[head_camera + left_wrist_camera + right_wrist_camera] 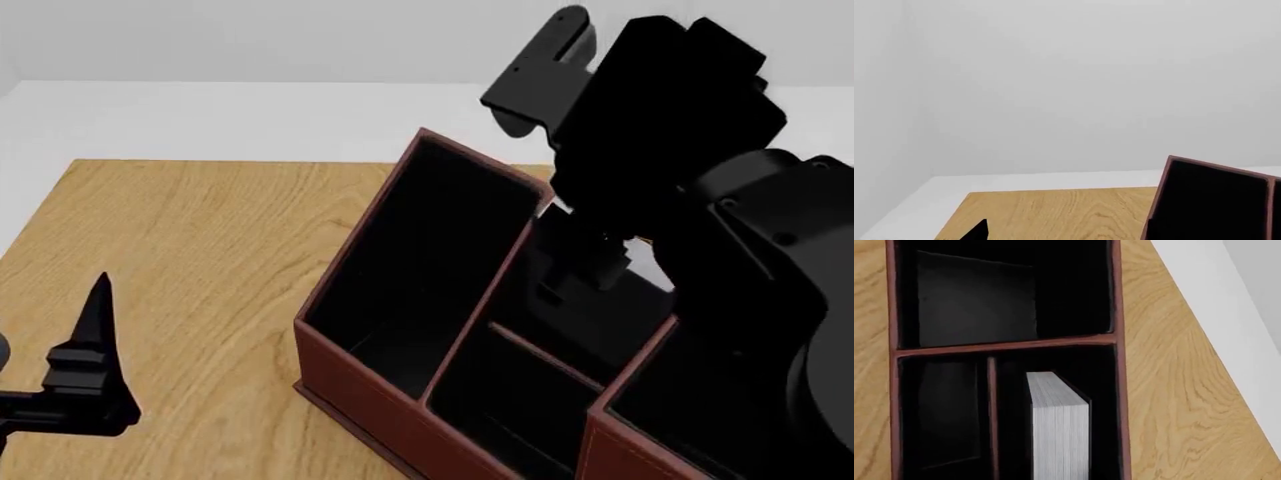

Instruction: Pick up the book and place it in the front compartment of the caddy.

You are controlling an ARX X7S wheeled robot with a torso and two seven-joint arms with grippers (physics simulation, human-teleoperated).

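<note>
Book point(1057, 432) upright inside caddy point(1117, 315) compartment; right hand point(594, 265) state unclear, left hand point(87, 375) too.

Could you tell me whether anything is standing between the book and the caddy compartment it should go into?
Nothing visible does: the right wrist view shows the book already standing inside a compartment of the caddy, page edge up.

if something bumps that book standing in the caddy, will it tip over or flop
The book is thick with a dense block of pages, so it is probably stiff, not floppy. It stands on edge in a narrow compartment of the caddy, whose walls would likely catch it after a slight lean. The plain black cover may be somewhat slippery to grip.
</note>
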